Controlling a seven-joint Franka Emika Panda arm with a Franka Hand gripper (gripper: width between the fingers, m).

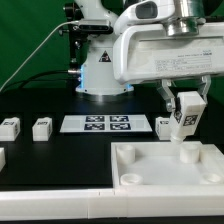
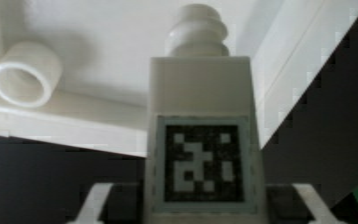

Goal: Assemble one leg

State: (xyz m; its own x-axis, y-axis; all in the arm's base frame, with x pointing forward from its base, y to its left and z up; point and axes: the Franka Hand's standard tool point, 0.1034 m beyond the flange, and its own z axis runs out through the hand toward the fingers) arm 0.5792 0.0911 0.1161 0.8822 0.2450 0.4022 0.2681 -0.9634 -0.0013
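- Gripper: jaws pinch the leg on two opposite side faces. The wrist view shows a dark finger at each flank of the block, with the tagged face left open.
- Leg is held off the table, roughly upright, stepped tip pointing away from the wrist toward the tabletop.
- Handling, my read: small rigid plastic, light, won't deform. The smooth faces could slip or twist under side load. Flat parallel sides on the block body are the place to grip; keep off the narrow tip.
- Tabletop sits just below. A corner socket lies close under the leg; can't tell if they're aligned. In the wrist view a socket sits off to one side of the tip.
- Farther back: spare legs lie on the table, marker board between them.
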